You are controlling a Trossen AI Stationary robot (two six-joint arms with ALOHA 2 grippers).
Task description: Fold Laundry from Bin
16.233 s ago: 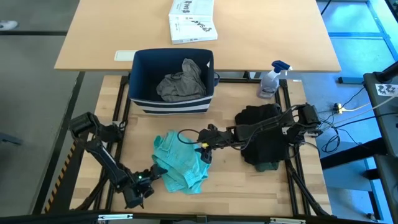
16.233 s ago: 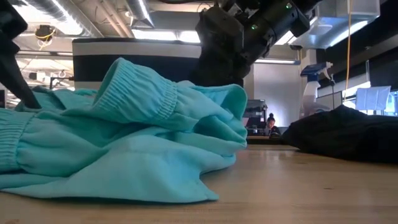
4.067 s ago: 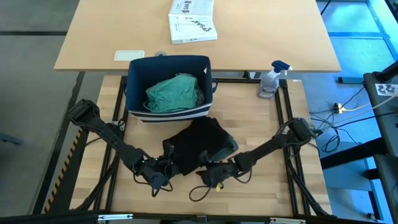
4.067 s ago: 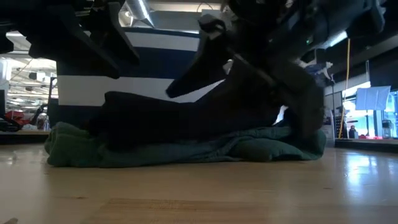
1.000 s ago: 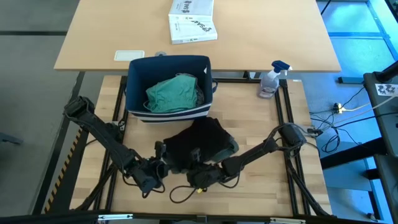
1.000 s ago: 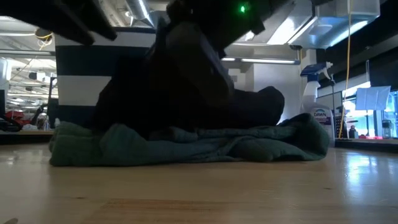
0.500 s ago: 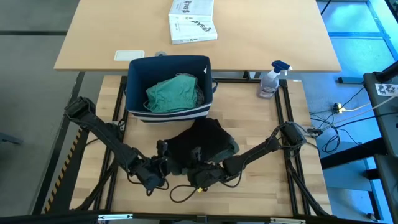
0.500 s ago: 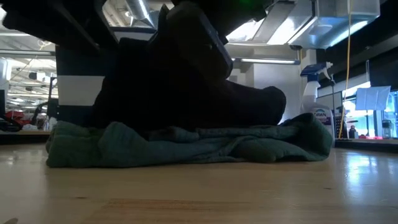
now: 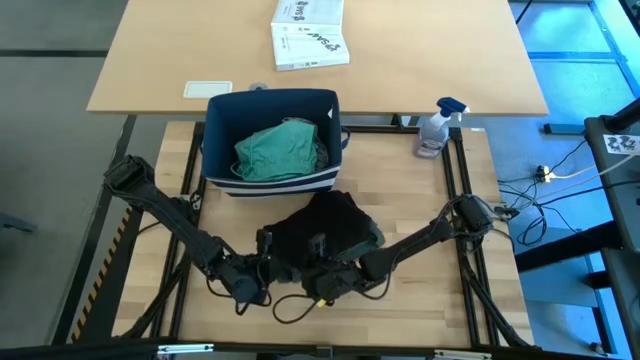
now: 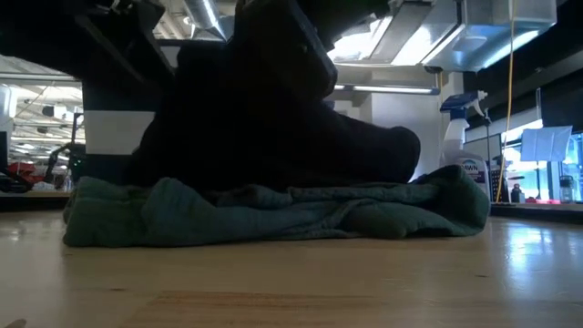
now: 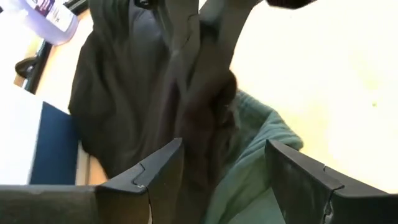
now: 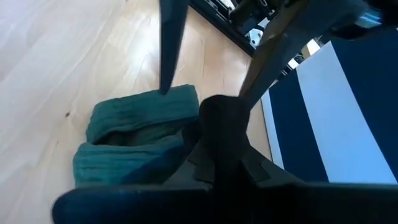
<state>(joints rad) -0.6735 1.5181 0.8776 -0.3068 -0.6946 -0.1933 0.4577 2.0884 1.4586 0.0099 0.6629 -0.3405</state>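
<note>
A black garment (image 9: pixel 322 228) lies heaped on an olive-green piece (image 10: pixel 273 217) in the middle of the table. My right gripper (image 12: pixel 225 163) is shut on a raised part of the black garment. My left gripper (image 11: pixel 221 168) is open at the heap's left side (image 9: pixel 266 252). Its two fingers stand on either side of the black cloth hanging from the right gripper; whether they touch it I cannot tell. The navy bin (image 9: pixel 215 150) with white stripes stands behind the heap, and a teal piece (image 9: pixel 280 150) lies inside it. My right gripper pinches a bunched fold of the black garment (image 12: pixel 221 121) between its two shut fingers, coming slanting down from the table's right. That fold is lifted (image 10: pixel 273 64), while the remainder of the garment still lies on the olive-green piece.
A spray bottle (image 9: pixel 435 128) stands at the table's far right corner. A white printed box (image 9: pixel 308 32) and a small card (image 9: pixel 208 90) lie on the second table beyond the bin. Bare wood shows in front of the heap (image 10: pixel 364 282).
My right gripper has risen a little and drawn the black fold higher above the heap. My left gripper has risen and gone toward the black garment, staying open.
</note>
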